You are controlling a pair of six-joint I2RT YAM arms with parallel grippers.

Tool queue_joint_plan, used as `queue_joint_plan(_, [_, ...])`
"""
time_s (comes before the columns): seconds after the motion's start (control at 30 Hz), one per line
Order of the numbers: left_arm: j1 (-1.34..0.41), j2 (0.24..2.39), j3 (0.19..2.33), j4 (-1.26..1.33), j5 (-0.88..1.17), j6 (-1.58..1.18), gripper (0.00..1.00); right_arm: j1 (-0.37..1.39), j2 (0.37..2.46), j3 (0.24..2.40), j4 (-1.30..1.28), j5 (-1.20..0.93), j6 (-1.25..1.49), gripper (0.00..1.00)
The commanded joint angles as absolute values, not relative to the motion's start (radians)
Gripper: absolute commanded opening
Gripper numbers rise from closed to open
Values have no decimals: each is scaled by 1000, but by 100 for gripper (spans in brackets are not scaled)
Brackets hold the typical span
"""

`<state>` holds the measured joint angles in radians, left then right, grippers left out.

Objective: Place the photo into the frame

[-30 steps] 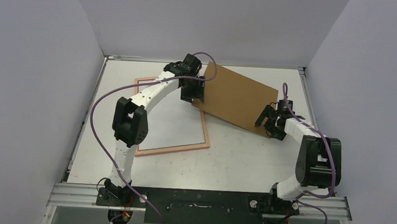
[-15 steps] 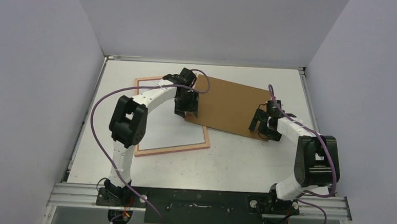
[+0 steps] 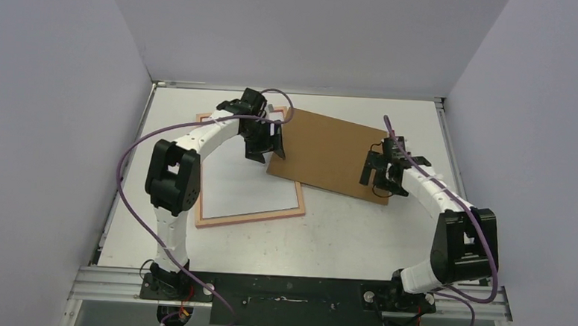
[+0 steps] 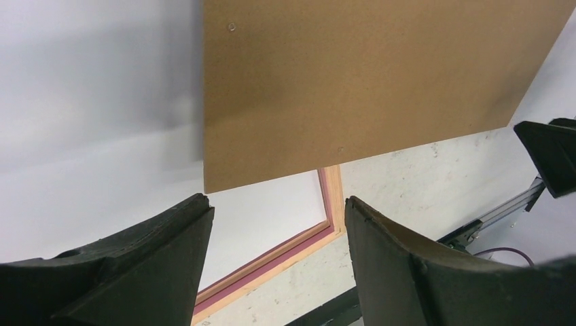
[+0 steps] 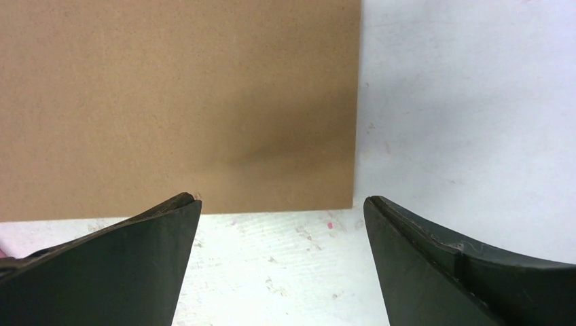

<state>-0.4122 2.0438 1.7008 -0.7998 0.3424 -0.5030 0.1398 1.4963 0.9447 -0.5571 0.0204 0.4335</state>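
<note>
Shifted left, the board [image 3: 331, 154] now overlaps the right edge of the frame [image 3: 249, 216], which lies on the worktop [image 3: 327, 236] around the white-side-up photo [image 3: 244, 187], with right gripper [image 3: 381, 181] and left gripper [image 3: 267, 151] both wide, empty, at the board's ends.

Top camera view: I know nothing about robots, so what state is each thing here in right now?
frame: lying flat on the table.
photo: inside the frame, white side up.
brown board: lying flat, its left end overlapping the frame's right side, not gripped.
left gripper: open, empty, at the board's left end.
right gripper: open, empty, at the board's near right corner.
</note>
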Motion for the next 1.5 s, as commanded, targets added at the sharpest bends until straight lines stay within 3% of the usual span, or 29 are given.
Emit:
queue_joint_plan(0.0, [-403, 2005, 1665, -775, 361, -511, 69, 226, 1407, 975, -582, 170, 339, 95])
queue_joint_plan(0.2, [-381, 2016, 1627, -743, 368, -557, 68, 454, 1390, 986, -557, 329, 185, 95])
queue_joint_plan(0.5, [-348, 2027, 1499, -552, 551, -673, 60, 574, 1433, 982, -464, 305, 211, 94])
queue_joint_plan(0.77, [-341, 2037, 1454, -475, 525, -661, 61, 591, 1446, 996, -449, 288, 217, 94])
queue_joint_plan(1.17, [-313, 2050, 1346, -237, 656, -743, 57, 596, 1453, 985, -432, 289, 211, 94])
queue_joint_plan(1.47, [-284, 2056, 1200, 149, 787, -949, 47, 607, 1469, 996, -435, 312, 222, 94])
